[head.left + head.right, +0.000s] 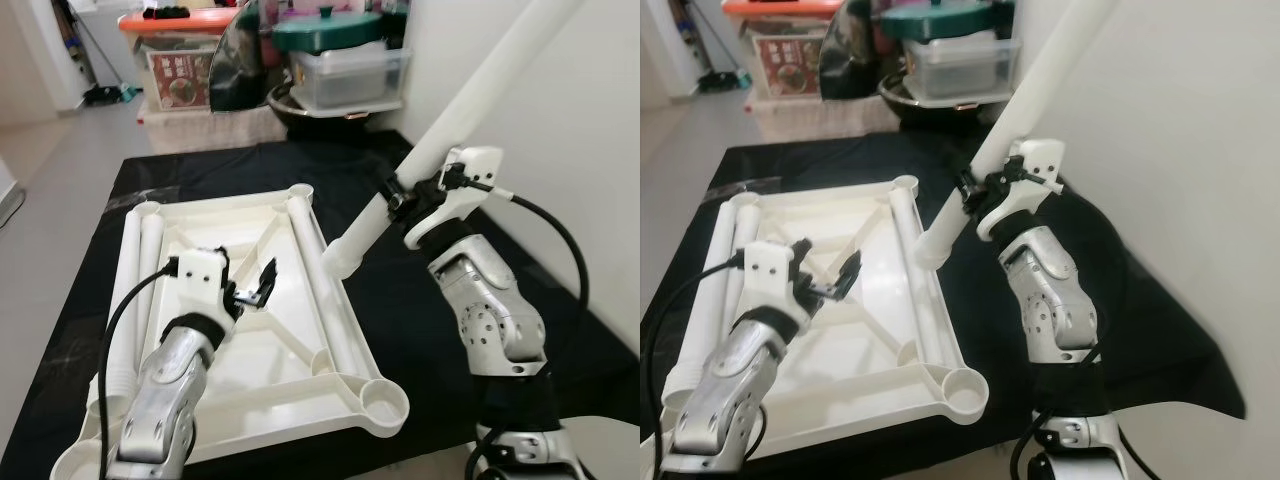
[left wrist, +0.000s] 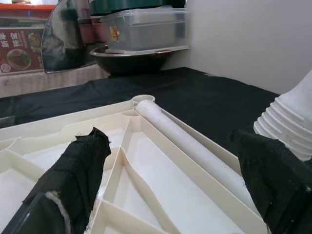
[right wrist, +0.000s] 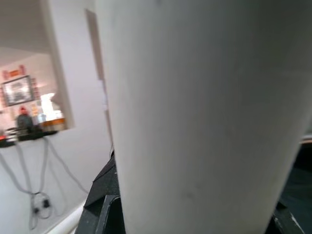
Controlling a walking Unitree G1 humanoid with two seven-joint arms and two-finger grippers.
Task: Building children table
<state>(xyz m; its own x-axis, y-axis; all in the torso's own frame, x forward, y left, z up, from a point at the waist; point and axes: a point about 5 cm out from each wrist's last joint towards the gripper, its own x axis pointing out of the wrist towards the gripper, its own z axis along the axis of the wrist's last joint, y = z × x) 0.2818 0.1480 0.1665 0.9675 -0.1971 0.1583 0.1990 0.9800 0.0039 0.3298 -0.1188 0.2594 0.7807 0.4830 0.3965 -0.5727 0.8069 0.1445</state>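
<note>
Overhead, white leg [image 1: 440, 150] in right tool [image 1: 400, 200].

Even, bright indoor light falls across my views, with soft shadows only. The white leg [image 3: 195, 112] pressed close to my right wrist camera blurs; the head views stay sharp.

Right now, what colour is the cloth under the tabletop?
Black cloth, clearest in the left eye view.
</note>
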